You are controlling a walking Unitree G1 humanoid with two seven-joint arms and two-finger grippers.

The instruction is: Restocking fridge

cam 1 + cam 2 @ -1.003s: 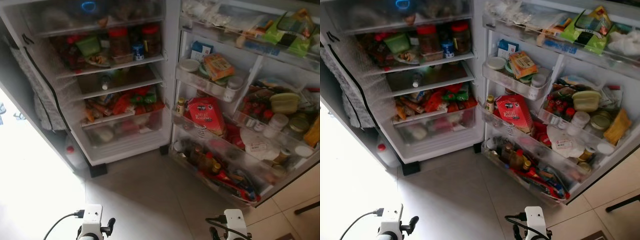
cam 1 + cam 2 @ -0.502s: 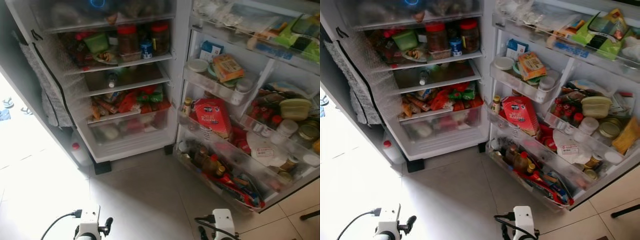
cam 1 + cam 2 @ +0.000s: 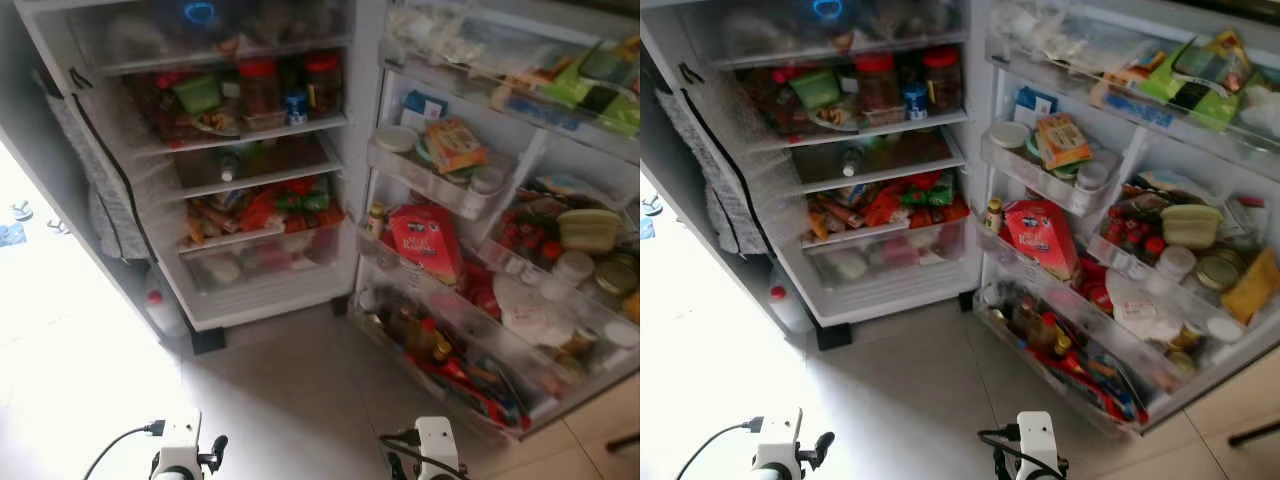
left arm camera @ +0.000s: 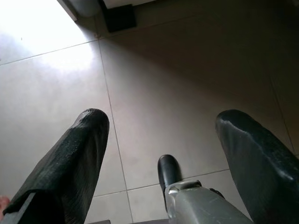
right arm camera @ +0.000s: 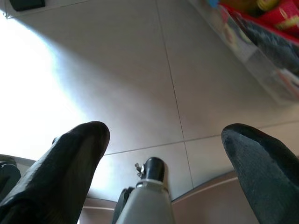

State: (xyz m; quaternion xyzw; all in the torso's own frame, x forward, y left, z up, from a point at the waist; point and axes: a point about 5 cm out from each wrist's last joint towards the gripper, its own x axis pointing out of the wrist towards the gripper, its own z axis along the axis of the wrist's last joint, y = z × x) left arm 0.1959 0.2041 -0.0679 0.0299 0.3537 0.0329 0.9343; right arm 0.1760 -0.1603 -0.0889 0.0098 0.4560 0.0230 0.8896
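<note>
We stand before the open fridge (image 3: 250,300), its packed shelves ahead and its loaded door (image 3: 480,330) nearer our right gripper (image 5: 163,140), while both it and the left gripper (image 4: 161,135) hang low, fingers spread, holding nothing, over bare floor tiles (image 3: 290,390).

Head views down toward open fridge (image 3: 260,170)

fridge (image 3: 250,290) ahead, shelves full | door (image 3: 480,330) open right, racks stocked | floor (image 3: 290,400) before it
</note>
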